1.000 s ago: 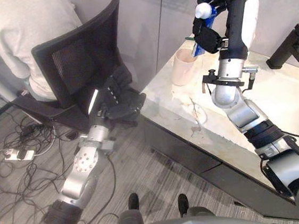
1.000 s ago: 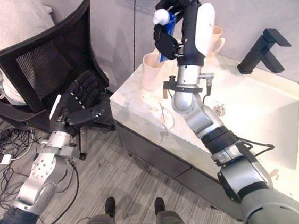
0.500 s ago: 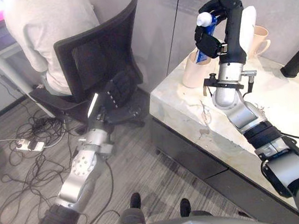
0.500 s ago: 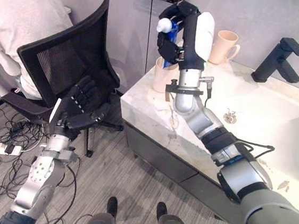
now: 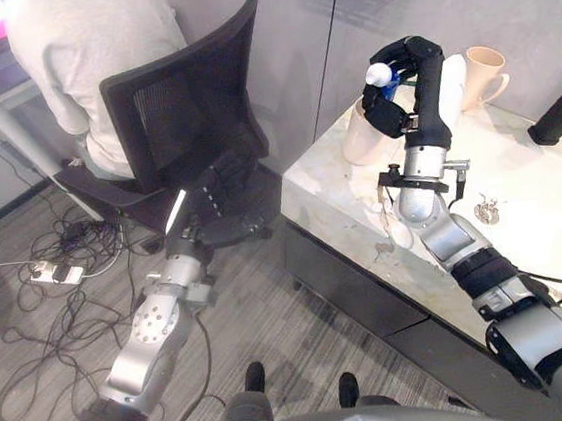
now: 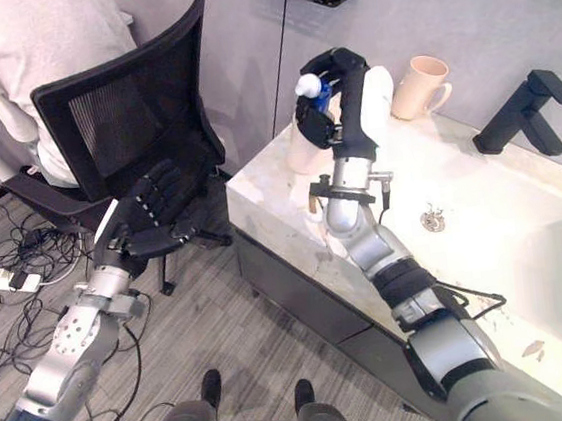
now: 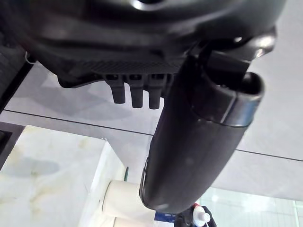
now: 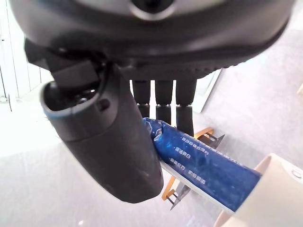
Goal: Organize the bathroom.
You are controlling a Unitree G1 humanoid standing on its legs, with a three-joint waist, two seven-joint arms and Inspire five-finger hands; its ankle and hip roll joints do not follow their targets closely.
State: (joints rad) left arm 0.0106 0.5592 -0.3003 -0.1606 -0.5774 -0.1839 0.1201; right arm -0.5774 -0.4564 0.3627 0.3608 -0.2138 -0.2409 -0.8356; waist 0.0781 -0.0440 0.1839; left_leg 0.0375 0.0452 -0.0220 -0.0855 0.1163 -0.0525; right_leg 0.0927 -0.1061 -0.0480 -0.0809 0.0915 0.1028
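Right hand (image 5: pixel 401 92) pinches blue toothpaste tube (image 8: pixel 201 163) above pale cup (image 5: pixel 359 140) at bench's (image 5: pixel 522 205) 10 o'clock; left hand (image 6: pixel 151 219) spread by chair (image 5: pixel 186 120).

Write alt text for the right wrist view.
The robot's right hand grips a blue tube between thumb and curled fingers, its far end over the rim of a pale cup. Behind are a grey wall and a wire shelf.

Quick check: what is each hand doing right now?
Left hand: open, holding nothing.
Right hand: shut on the blue toothpaste tube, above a cup.
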